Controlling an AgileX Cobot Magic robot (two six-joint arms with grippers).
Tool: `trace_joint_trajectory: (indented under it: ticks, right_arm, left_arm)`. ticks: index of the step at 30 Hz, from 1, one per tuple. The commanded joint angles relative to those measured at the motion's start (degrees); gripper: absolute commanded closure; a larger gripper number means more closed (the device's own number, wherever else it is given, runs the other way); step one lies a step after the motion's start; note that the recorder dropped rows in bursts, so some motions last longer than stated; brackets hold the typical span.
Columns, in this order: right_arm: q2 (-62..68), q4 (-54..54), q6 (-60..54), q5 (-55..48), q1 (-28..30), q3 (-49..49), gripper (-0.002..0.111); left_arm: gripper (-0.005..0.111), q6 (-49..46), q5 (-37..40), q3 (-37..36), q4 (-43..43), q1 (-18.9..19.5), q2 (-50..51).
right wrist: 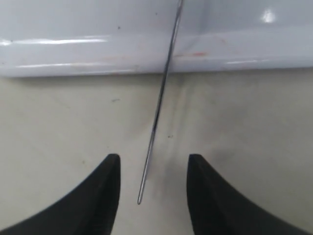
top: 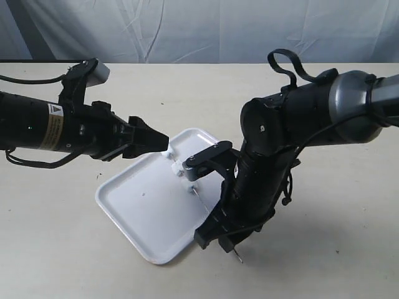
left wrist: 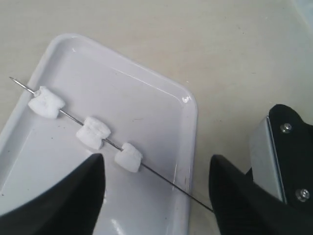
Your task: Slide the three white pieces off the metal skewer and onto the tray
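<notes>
The three white pieces sit threaded in a row on the metal skewer. The skewer lies slanted across the white tray and over its rim. My left gripper hovers open above the piece nearest the rim, touching nothing. In the exterior view it is at the tray's far edge. The skewer's bare end rests on the table outside the tray rim. It lies between the fingers of my open right gripper, with a gap on both sides. That gripper stands at the tray's near right corner.
The tray sits on a beige tabletop. A pale cloth backdrop hangs behind the table. The bulky right arm leans over the tray's right side, and the left arm reaches in low from the left.
</notes>
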State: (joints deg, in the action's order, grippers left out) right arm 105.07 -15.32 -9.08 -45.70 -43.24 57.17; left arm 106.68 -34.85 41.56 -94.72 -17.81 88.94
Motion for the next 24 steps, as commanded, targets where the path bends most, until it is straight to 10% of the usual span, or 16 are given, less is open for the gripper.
trace_joint_trajectory:
  ticks: [1, 24]
  right_arm:
    - [0.47, -0.65, 0.14, 1.49, -0.2, 0.13, 0.066]
    - [0.86, 6.31, 9.08, 7.69, -4.79, 0.13, 0.066]
  left_arm:
    - [0.047, 1.27, 0.62, 0.69, -0.77, -0.36, 1.04]
    - [0.047, 2.82, -2.64, 0.71, 0.25, -0.36, 3.4]
